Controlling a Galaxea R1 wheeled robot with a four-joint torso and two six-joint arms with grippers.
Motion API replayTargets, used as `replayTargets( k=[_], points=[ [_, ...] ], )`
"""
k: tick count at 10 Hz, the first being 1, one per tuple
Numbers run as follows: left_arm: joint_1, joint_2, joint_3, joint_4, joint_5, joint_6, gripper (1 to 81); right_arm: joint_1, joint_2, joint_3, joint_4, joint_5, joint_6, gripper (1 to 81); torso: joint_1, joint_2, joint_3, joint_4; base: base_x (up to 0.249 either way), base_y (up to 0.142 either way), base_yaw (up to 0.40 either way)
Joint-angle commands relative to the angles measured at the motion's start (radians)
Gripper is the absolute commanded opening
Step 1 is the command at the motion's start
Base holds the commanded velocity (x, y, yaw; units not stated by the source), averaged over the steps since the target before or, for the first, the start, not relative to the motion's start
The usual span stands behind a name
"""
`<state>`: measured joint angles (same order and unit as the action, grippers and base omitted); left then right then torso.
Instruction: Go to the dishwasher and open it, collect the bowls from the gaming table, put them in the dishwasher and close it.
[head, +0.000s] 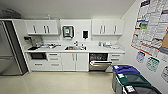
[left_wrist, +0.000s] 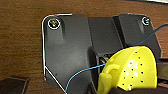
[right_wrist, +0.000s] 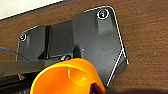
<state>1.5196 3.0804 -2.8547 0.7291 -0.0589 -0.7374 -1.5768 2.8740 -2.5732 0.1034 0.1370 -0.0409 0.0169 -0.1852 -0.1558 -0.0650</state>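
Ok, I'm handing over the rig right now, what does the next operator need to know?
Left arm: yellow bowl close at the wrist; grip not confirmable.
Right arm: orange bowl close at the wrist; same doubt.
Dishwasher: under the counter, right of the sink, door open, across the floor ahead.
Bins stand near right.
Done: dishwasher opened, two bowls apparently collected.
Left: load bowls, close the door.

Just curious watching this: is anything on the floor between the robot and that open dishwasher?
Nothing visible blocks the way. The dishwasher stands open under the counter, with bare pale floor in front. The bins with blue and green lids stand off to the right, by the wall.
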Motion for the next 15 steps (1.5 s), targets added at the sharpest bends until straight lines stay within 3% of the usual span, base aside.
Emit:
replayTargets(
  k=[1,15],
  points=[
    [-0.051,0.002,-0.003,-0.005,0.039,-0.002,1.0,0.045,-0.013,0.001,-0.007,-0.05,-0.004,1.0,0.0,0.0,0.0,0.0,0.16,0.0,0.0],
    [-0.049,0.002,-0.003,-0.002,0.041,-0.002,1.0,0.046,-0.01,-0.001,-0.008,-0.05,-0.005,1.0,0.001,0.0,0.0,0.0,0.147,0.0,0.0]
  ],
)
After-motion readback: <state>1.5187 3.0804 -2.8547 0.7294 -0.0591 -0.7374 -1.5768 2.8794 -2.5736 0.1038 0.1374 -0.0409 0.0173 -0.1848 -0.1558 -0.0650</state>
